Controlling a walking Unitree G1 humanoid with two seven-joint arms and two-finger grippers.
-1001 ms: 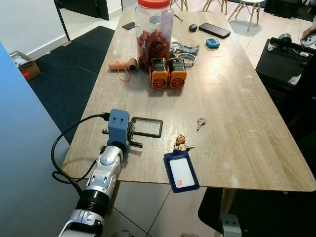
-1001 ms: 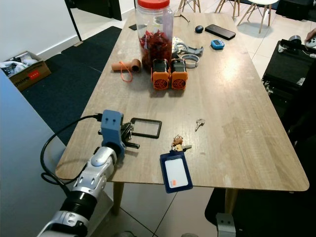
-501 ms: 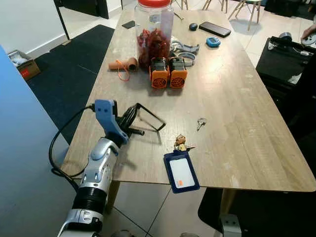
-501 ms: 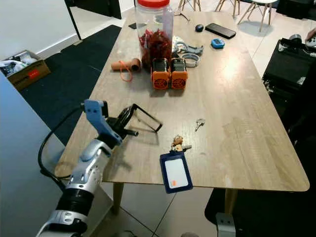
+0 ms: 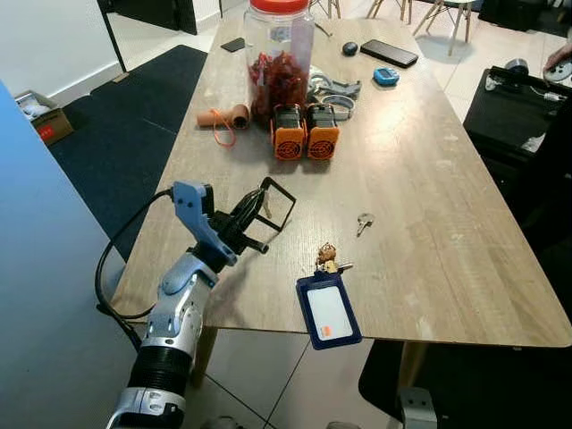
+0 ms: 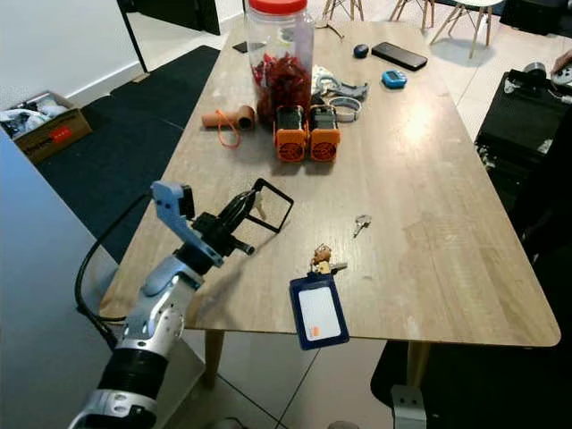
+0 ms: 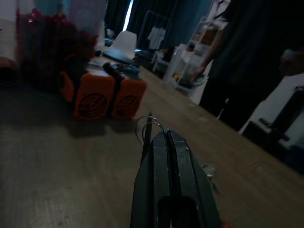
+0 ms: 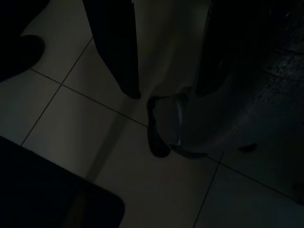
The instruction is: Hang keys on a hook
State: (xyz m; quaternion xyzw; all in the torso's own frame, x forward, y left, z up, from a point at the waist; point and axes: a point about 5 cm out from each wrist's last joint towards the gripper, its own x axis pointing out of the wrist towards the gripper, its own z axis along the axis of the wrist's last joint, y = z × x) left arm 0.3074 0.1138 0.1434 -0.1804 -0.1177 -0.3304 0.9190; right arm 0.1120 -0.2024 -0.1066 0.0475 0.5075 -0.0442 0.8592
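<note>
The left hand (image 5: 253, 213) is raised above the near-left part of the wooden surface (image 5: 447, 179), its two black fingers (image 7: 173, 156) pressed together around the edge of a black rectangular frame (image 5: 277, 202); a thin wire ring (image 7: 145, 127) shows at the fingertips in the left wrist view. The frame stands tilted up on its edge in the air, clear of the wood, which suggests a lift in progress toward a place to hang it. A bunch of keys (image 5: 328, 259) with a small brown charm lies flat on the surface, touching the top of a blue card holder (image 5: 328, 311) that juts over the near edge. A single silver key (image 5: 362, 222) lies apart, just beyond the bunch. Farther back stand two orange blocks (image 5: 305, 131) side by side, just in front of a tall jar (image 5: 279, 58) with a red lid. No hook can be made out anywhere. Whether the frame carries any key is too small to tell. The right wrist view is very dark: pale floor tiles (image 8: 71, 114) and a dark shoe-like shape (image 8: 164, 126) can be made out, and the state of the right hand cannot be told. At the far right edge a person's hand (image 5: 559, 61) is cut off by the frame border
</note>
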